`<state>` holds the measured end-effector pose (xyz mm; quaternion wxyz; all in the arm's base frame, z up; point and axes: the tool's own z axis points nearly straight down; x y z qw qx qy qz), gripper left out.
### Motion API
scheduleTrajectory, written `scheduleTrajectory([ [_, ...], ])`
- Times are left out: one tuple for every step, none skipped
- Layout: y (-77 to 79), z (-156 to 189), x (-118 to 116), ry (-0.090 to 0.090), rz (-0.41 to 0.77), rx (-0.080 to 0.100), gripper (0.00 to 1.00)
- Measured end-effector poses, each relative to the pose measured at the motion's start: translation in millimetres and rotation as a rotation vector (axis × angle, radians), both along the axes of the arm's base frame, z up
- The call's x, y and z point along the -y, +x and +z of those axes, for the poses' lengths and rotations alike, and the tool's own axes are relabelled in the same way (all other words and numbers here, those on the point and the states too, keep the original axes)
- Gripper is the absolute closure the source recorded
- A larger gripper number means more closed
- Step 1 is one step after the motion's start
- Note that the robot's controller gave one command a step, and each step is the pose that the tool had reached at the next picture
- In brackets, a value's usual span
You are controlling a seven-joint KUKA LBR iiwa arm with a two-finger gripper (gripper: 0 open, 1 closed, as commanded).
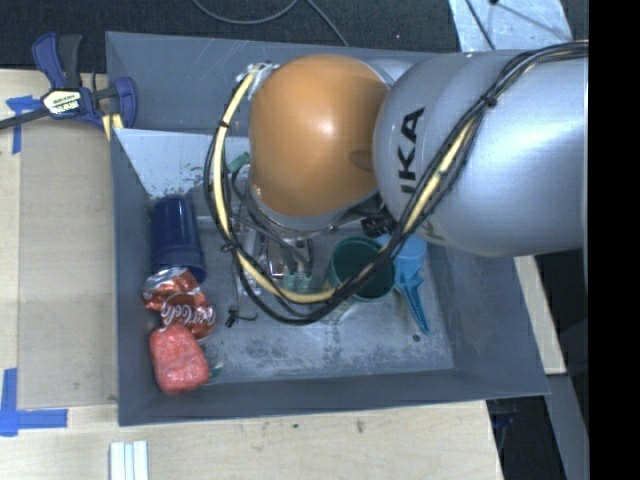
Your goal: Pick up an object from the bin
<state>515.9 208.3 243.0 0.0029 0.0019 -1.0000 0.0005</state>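
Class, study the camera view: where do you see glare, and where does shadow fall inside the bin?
Camera view: glare sits on the orange cover and streaks the silver arm; the arm's shadow darkens the bin floor beneath it, around the green cup; the crumpled red can at the lower left glints.

The arm [510, 148] is silver-grey and rounded (black letters "KA" on it), with a glossy orange cover [310, 133] and yellow-and-black cables [218, 168].

The silver arm [490, 138] reaches in from the right, bent downward at the wrist; its orange cover [315, 133] faces up; yellow and black cables [228, 183] loop around it; the hand [285, 263] hangs beneath, largely hidden.
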Motion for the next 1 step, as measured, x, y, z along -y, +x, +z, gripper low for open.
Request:
scheduleTrajectory([
  [1.8,4.7,1.2,0.002,-0.003,0.008,0.0],
])
